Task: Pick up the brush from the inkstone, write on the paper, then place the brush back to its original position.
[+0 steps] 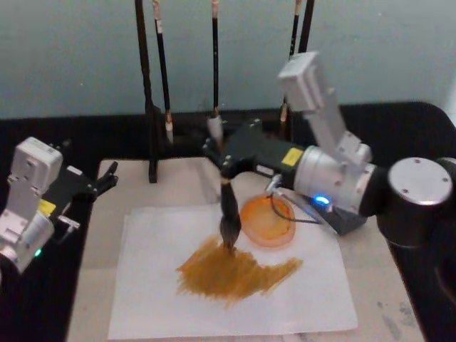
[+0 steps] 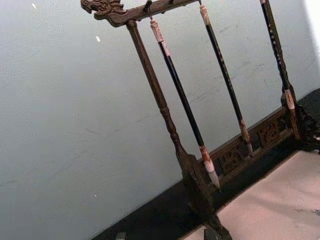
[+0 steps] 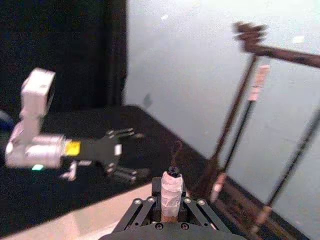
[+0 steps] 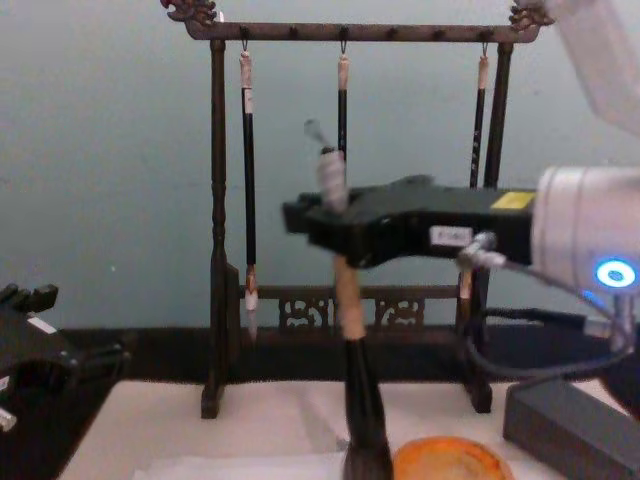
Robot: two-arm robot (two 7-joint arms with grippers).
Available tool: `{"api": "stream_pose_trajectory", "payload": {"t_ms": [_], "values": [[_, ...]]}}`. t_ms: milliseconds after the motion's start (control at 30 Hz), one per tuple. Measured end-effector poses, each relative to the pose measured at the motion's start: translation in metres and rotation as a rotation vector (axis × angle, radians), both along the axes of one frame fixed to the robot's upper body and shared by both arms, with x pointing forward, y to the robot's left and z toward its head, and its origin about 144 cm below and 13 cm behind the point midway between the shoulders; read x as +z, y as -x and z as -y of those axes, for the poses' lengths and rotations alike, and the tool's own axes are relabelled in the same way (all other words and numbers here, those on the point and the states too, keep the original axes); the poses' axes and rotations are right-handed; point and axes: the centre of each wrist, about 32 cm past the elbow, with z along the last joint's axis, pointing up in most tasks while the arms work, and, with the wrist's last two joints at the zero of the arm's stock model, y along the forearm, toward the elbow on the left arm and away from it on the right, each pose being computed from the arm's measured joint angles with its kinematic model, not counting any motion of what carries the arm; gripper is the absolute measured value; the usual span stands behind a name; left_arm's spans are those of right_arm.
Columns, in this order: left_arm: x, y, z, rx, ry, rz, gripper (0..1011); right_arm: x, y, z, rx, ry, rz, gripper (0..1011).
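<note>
The brush (image 1: pixel 229 206) is held upright in the right gripper (image 1: pixel 226 165), whose fingers are closed on its tan handle. A black ferrule and dark, bushy bristles are seen below the grip, a pale end cap with a dark loop above it. The bristle tip is pressed to the white paper (image 1: pixel 313 285), on an orange-brown smear (image 1: pixel 239 274), just beside an orange dish (image 1: pixel 267 221). The left gripper (image 1: pixel 107 178) is parked at the left edge of the mat (image 1: pixel 89 285), fingers spread, nothing held.

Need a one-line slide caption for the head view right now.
Right gripper presses the brush bristles onto the paper amid orange-brown strokes, beside the orange dish; left gripper parked at left.
</note>
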Motion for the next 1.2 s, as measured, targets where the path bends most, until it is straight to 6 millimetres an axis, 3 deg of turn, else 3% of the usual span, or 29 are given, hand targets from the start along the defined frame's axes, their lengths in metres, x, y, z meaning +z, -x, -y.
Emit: {"api": "stream_pose_trajectory", "payload": {"t_ms": [233,567,1033,1200], "values": [[0.000,0.000,0.000,0.000,0.000,0.000,1010,-0.006,0.008,0.026,-0.114,-0.207,-0.012,151],[0.000,0.000,0.000,0.000,0.000,0.000,1010,-0.004,0.019,0.054,-0.233,-0.300,0.020,151],[0.000,0.000,0.000,0.000,0.000,0.000,1010,-0.002,0.018,0.056,-0.231,-0.305,0.022,150],[0.000,0.000,0.000,0.000,0.000,0.000,1010,-0.009,0.017,0.064,-0.249,-0.382,-0.001,151]]}}
